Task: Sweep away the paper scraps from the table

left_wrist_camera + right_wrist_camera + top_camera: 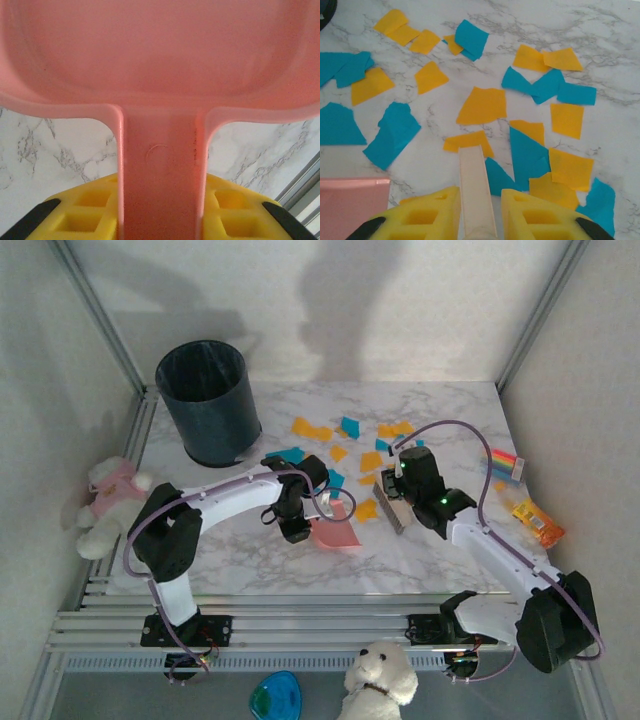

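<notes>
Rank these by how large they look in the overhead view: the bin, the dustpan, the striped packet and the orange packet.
1. bin
2. dustpan, partly covered
3. orange packet
4. striped packet

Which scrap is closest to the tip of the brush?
The small orange scrap lying crosswise right at the brush tip. Every other scrap sits farther up or off to the side.
</notes>
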Robot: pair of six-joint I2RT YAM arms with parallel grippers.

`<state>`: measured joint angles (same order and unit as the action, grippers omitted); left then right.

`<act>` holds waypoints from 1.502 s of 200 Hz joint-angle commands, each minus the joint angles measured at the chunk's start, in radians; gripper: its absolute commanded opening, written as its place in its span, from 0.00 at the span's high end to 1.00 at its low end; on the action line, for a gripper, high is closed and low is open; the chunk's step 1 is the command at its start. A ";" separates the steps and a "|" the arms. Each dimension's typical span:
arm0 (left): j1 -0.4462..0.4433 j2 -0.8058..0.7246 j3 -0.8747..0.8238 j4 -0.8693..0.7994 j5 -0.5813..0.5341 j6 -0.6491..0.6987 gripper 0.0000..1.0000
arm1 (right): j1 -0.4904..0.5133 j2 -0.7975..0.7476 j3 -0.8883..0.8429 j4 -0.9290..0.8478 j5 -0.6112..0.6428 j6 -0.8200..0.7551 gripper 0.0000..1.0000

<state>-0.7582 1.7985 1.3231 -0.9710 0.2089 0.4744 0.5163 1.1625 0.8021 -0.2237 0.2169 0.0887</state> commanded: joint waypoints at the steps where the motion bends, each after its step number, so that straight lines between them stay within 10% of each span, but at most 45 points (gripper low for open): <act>1: -0.011 0.021 0.034 -0.041 -0.015 -0.007 1.00 | 0.017 0.016 0.021 0.019 0.009 -0.015 1.00; 172: -0.010 0.087 0.068 -0.055 -0.032 -0.012 1.00 | 0.060 0.035 0.105 -0.046 -0.189 0.001 1.00; 300: -0.010 0.075 0.053 -0.044 -0.018 -0.002 1.00 | 0.076 0.044 0.089 -0.028 -0.030 0.063 1.00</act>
<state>-0.7586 1.8637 1.3693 -0.9810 0.2085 0.4709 0.5728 1.2018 0.8791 -0.2775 0.1551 0.1322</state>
